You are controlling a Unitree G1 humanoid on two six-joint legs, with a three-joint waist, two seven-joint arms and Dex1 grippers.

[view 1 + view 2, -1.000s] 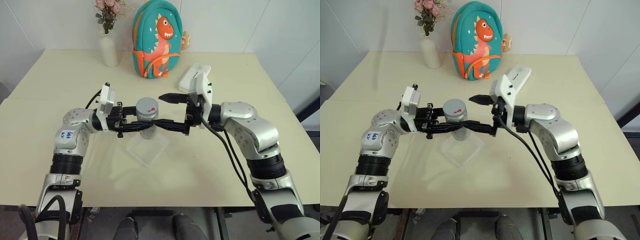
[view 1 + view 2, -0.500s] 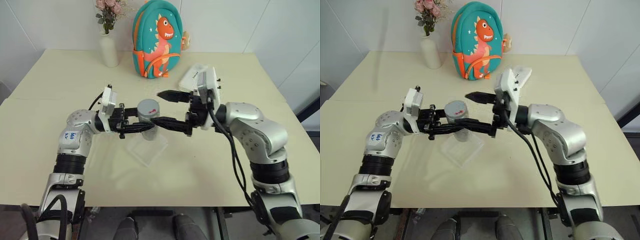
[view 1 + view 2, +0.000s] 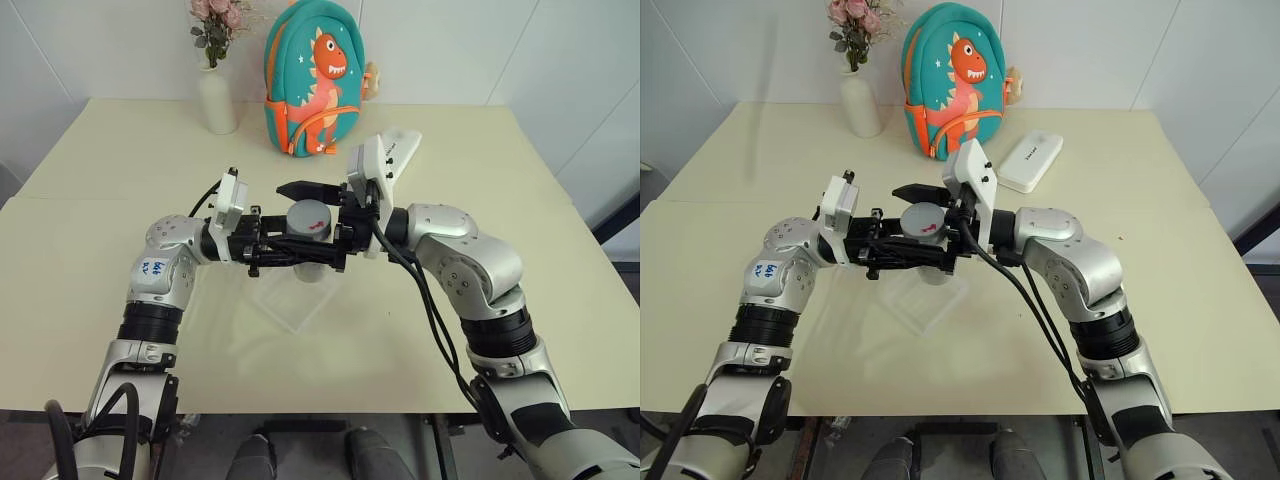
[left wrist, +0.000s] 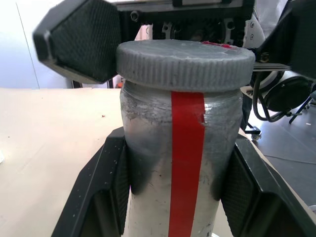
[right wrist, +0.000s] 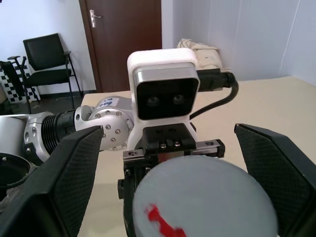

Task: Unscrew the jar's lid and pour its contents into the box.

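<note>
Pale cream tabletop (image 3: 420,330) runs back to a white wall, where a white vase (image 3: 216,100) of pink flowers and a teal dinosaur backpack (image 3: 312,78) stand, with a white case (image 3: 1031,161) lying nearby. From the head camera, the left hand (image 3: 305,253) is closed on the body of the jar (image 3: 308,262), holding it upright above the clear box (image 3: 295,293) on the tabletop. The right hand (image 3: 300,226) reaches in from the other side, its two fingers spread wide on either side of the grey lid (image 3: 309,217).

Left wrist camera: black fingers (image 4: 106,190) clamp the jar's silvery sides, a red stripe facing the lens, lid screwed on.

Right wrist camera: the lid, marked in red, sits between the parted fingers (image 5: 64,175), not visibly touched.
</note>
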